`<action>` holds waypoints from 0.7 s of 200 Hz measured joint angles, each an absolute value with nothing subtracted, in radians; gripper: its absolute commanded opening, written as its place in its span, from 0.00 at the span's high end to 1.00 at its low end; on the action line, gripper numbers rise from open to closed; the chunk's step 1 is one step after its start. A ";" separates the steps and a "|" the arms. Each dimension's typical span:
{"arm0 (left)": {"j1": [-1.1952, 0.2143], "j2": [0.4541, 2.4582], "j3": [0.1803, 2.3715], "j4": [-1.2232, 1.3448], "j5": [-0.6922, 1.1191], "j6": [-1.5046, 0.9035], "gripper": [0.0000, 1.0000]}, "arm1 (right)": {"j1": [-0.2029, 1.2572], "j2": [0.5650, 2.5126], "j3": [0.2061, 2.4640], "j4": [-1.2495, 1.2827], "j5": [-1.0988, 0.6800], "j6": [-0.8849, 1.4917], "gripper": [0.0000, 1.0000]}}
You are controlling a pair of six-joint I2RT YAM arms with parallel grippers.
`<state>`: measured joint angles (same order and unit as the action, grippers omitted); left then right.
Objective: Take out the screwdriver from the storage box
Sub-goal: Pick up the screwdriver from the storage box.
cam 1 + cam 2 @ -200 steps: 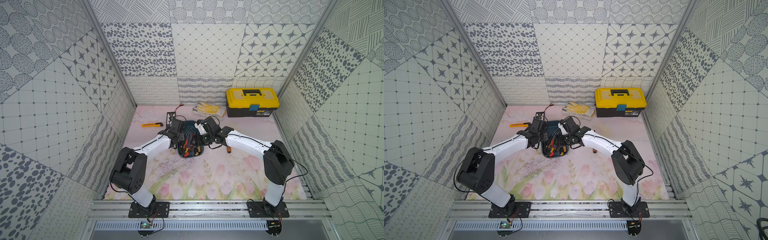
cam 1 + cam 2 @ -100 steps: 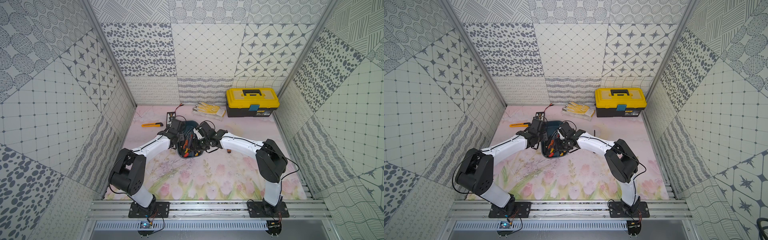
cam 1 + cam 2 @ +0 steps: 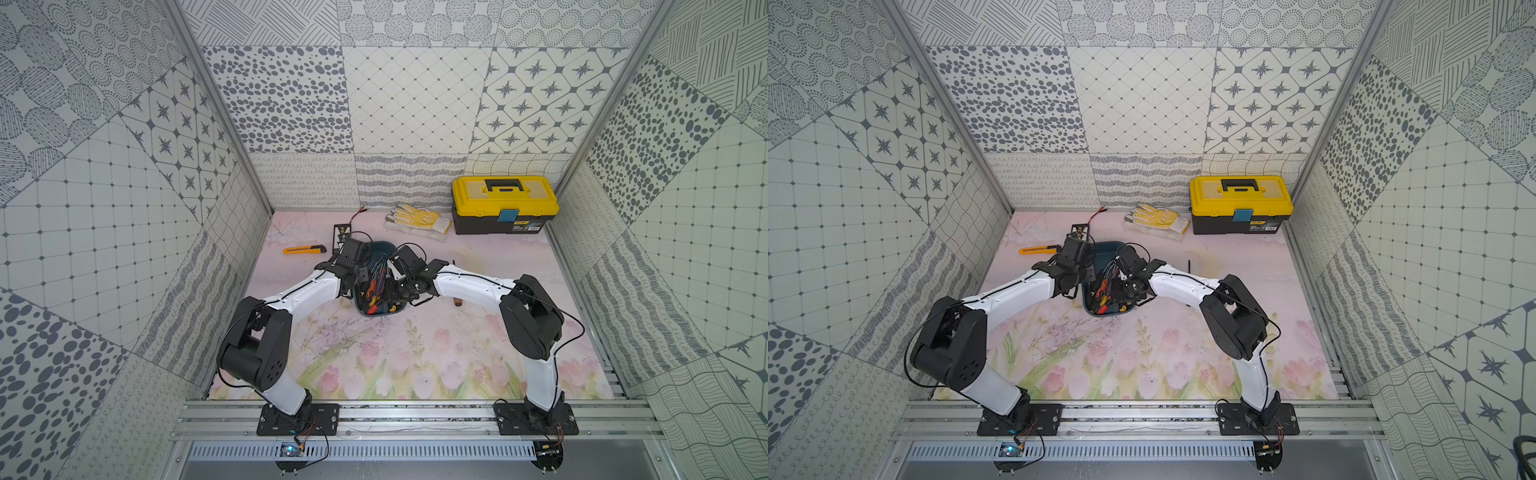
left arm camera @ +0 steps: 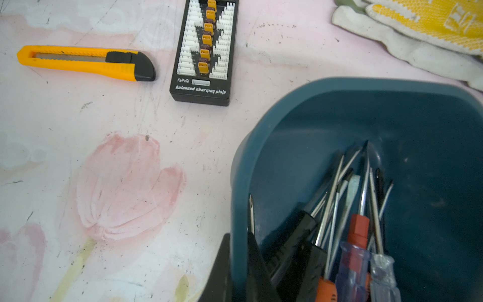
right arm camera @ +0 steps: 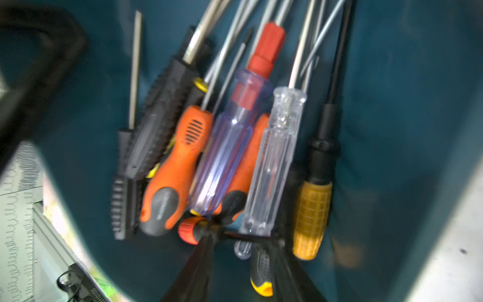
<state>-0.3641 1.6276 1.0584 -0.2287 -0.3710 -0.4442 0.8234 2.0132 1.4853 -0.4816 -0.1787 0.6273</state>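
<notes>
Left gripper (image 4: 239, 264), low in its wrist frame, pinches the storage box (image 4: 339, 83) wall, apparently steadying it. In the right wrist view, mid-frame, the clear-handled screwdriver (image 5: 271, 162) lies among the others inside the box. Right gripper (image 5: 243, 243) straddles its butt, and I cannot tell whether it grips yet. The step in hand is the grasp; next it needs a firm close and a straight lift.

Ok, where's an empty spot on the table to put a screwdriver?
The wide flowered mat between the storage box and the front rail is bare. Crowded behind the box: knife, charging board, gloves, toolbox.

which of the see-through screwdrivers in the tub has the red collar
The purple-tinted one, next to the orange handle; the other see-through screwdriver is colourless with no red.
</notes>
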 measured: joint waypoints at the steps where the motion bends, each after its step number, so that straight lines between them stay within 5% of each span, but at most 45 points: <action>1: -0.364 1.628 1.058 -0.229 -0.371 -0.444 1.00 | 0.823 2.014 1.485 -0.482 -0.179 0.627 0.59; 87: -0.364 1.628 1.058 -0.229 -0.371 -0.442 1.00 | 0.823 2.026 1.512 -0.470 -0.206 0.643 0.67; 109: -0.364 1.628 1.057 -0.229 -0.371 -0.442 1.00 | 0.823 2.030 1.512 -0.457 -0.220 0.653 0.77; 140: -0.364 1.628 1.055 -0.229 -0.373 -0.442 1.00 | 0.823 2.037 1.512 -0.434 -0.241 0.667 0.71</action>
<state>-0.3641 1.6276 1.0554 -0.2287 -0.3729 -0.4423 0.8234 2.0365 1.5120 -0.4335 -0.2413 0.6674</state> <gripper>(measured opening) 0.109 0.260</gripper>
